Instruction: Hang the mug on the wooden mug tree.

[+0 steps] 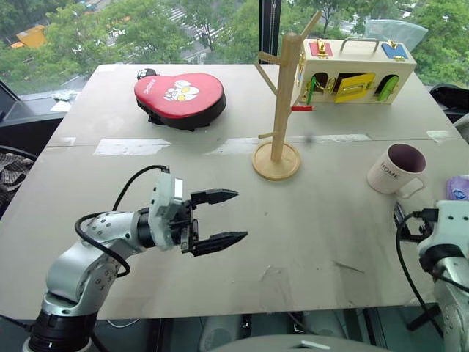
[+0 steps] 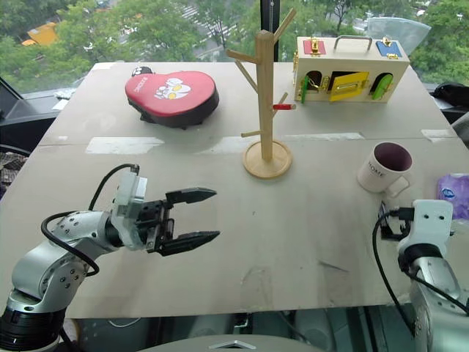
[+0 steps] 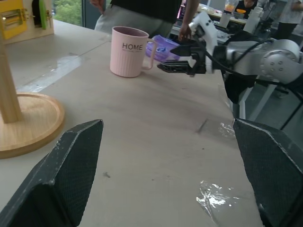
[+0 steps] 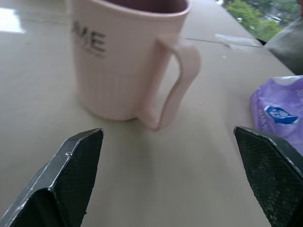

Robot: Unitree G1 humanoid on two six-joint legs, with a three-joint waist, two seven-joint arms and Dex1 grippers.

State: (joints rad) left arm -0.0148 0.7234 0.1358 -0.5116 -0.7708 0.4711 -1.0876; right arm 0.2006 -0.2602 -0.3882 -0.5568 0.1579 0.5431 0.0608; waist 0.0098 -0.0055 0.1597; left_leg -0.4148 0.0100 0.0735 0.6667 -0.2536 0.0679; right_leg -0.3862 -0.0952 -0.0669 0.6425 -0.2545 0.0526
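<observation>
The left gripper (image 1: 229, 217) hangs over the table (image 1: 308, 220) with its 2 fingers spread apart, holding nothing. They point sideways toward the right gripper. The wooden mug tree (image 1: 281, 103) stands past the left fingertips, well apart from them. The mug (image 1: 396, 169) sits upright on the table, its handle turned toward the right gripper (image 3: 171, 58). That gripper's 2 fingers are spread wide, near the handle but not touching it.
</observation>
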